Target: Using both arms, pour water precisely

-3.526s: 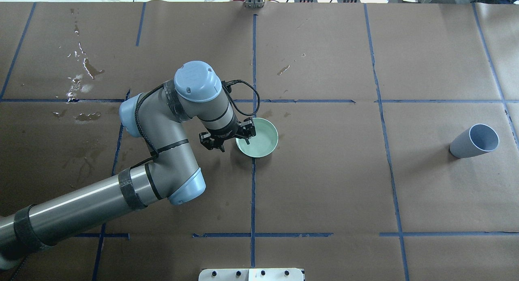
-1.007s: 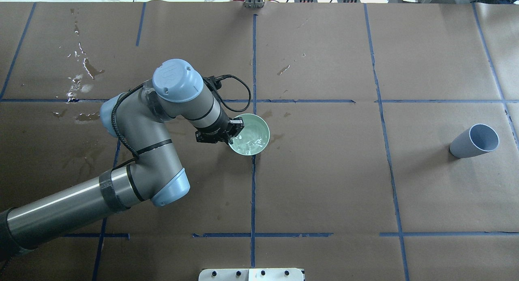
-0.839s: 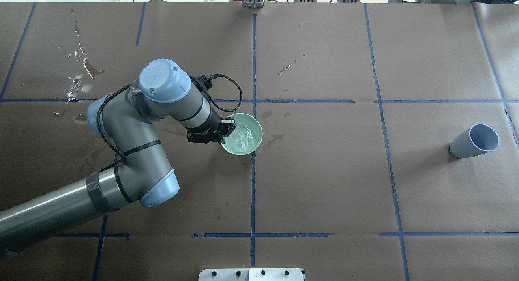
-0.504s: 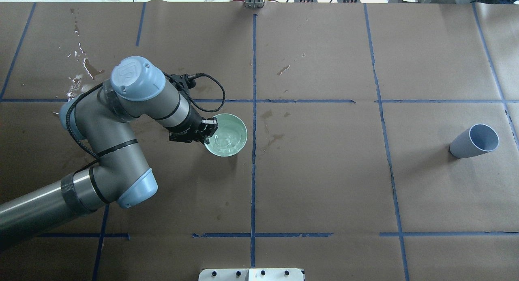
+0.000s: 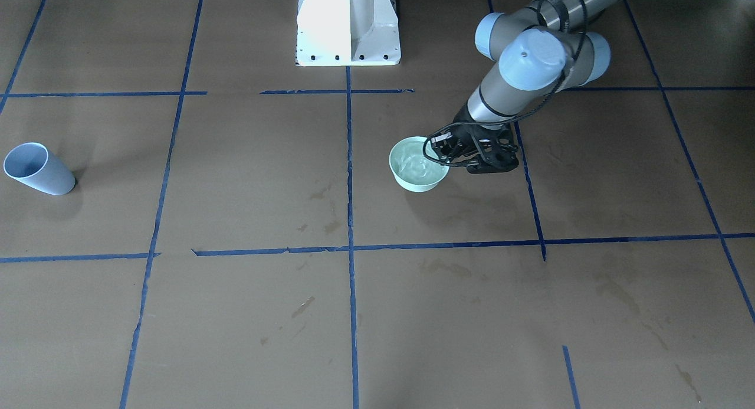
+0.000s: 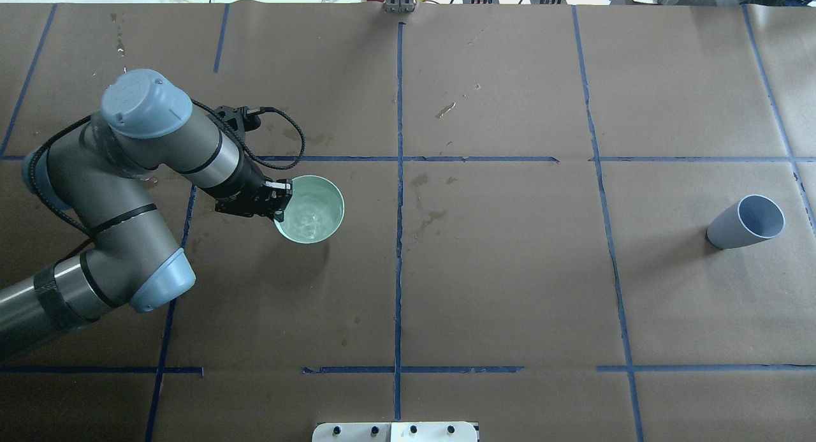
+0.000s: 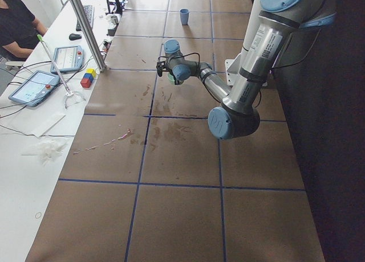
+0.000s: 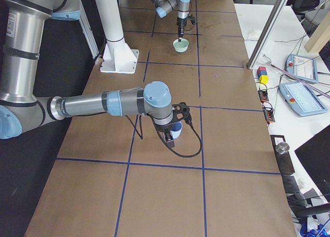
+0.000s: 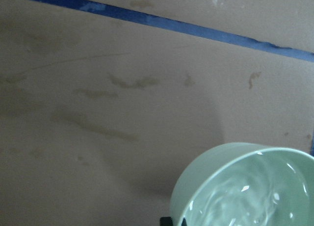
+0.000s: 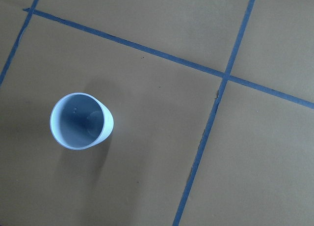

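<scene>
My left arm [image 6: 159, 155] reaches over the table's left half. Its gripper [image 6: 278, 199] is shut on the near-left rim of a pale green bowl [image 6: 310, 207] and holds it upright. The bowl's shadow lies apart from it in the front-facing view [image 5: 417, 164]. Water [image 6: 313, 217] ripples and glints in the bowl, also in the left wrist view [image 9: 245, 196]. A light blue cup [image 6: 746, 222] stands at the far right. My right arm [image 8: 93, 104] shows only in the exterior right view, its gripper [image 8: 172, 135] over the cup [image 8: 177, 127]; it is open. The right wrist view looks down into the cup [image 10: 81, 120].
Brown paper with blue tape lines [image 6: 398, 270] covers the table. Damp stains [image 6: 427, 219] mark the middle. A spill glints at the left rear [image 7: 122, 138]. The white pedestal base [image 5: 348, 25] is at the robot's edge. Tablets and coloured blocks [image 7: 88, 78] lie beyond the far edge.
My left gripper closed on the bowl's rim and carried the bowl leftwards, from the centre tape line into the left half. The water sloshed, then calmed. The blue cup has not moved.
</scene>
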Available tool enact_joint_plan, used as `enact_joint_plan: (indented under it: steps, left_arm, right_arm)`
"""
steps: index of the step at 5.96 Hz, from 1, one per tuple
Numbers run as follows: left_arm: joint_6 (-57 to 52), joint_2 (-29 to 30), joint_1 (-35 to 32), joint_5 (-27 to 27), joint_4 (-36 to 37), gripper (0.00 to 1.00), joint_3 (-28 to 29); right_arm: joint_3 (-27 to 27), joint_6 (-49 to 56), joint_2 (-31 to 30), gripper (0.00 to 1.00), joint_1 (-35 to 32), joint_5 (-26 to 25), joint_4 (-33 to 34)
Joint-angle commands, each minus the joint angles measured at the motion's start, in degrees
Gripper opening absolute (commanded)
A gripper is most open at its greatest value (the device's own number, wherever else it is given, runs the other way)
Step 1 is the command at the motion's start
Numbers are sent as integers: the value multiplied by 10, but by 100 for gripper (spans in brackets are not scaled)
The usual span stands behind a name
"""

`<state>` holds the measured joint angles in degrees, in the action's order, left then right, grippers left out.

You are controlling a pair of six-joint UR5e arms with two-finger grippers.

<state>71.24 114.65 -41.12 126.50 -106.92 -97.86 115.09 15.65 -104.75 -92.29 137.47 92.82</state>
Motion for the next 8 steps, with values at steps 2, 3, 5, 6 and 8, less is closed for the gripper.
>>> enact_joint_plan:
  steps: [2,3,5,6,8]
  left_arm:
    - [-92,-63,-61,82,-1,0,-5]
    - [-116,-81,-75,94,-2,0,-8]
    - [-174,-128,-94,95,-2,0,-22]
    - [-209,-147,-110,111,-2,0,-22]
    - [-290,-191,-149,130,-2,0,-21]
  right_arm:
    - [0,0,1,100,0,0,0]
    - [0,0,2,100,0,0,0]
    - [0,0,2,100,0,0,0]
    - [0,0,1,100,0,-4,0]
    - [0,0,1,100,0,-5,0]
